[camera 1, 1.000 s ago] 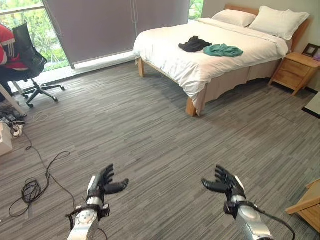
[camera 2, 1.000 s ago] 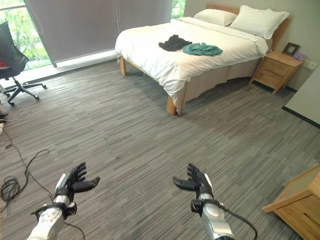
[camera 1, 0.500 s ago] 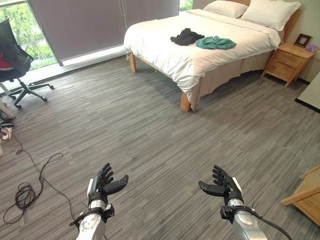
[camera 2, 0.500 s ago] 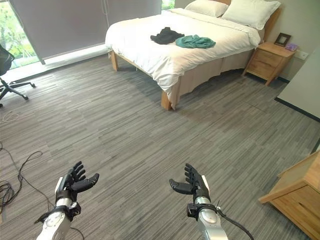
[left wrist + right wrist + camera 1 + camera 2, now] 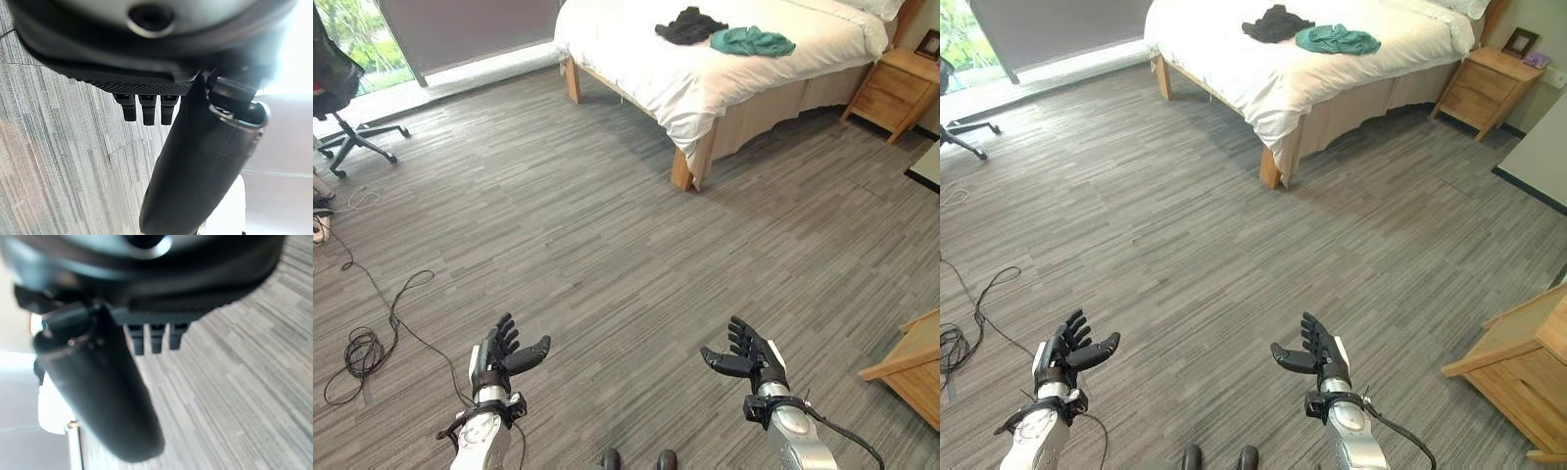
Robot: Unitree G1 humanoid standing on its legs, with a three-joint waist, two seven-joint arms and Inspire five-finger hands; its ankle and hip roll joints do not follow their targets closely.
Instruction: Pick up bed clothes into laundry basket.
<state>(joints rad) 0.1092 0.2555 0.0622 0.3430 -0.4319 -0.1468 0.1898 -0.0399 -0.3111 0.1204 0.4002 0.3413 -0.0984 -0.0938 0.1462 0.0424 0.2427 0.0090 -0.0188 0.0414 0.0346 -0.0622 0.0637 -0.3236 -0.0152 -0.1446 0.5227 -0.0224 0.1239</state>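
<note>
- Black garment [image 5: 690, 24]: lies crumpled on the white bed [image 5: 636, 69], at the upper centre-right of the left eye view. It has not been picked up.
- Teal garment [image 5: 751, 40]: lies just beside the black garment on the same bedcover, toward the right of the frame. It has not been picked up either.
- Bed: occupies the upper right of the frame. Its near wooden corner leg stands on the grey carpet floor [image 5: 607, 245]. A wooden nightstand [image 5: 893, 90] stands at the upper right edge, just beside the bed.
- Left hand [image 5: 504, 354]: shown at the lower left of the frame, above bare floor. Fingers are spread and relaxed, thumb apart; it grasps nothing. The left wrist view agrees: straight fingers with only carpet past them.
- Right hand [image 5: 747, 357]: shown at the lower right of the frame, above bare floor. Fingers are spread and relaxed; it grasps nothing. The right wrist view agrees.
- Separation: both hands are well apart from the bed and from both garments, with a wide stretch of floor between.
- Surroundings: an office chair [image 5: 342, 93] at the upper left, and light wooden furniture [image 5: 911, 377] at the lower right edge.
- Progress, as judged: nothing is completed. Remaining: approach the bed, grasp each garment, and place both in the laundry basket.
</note>
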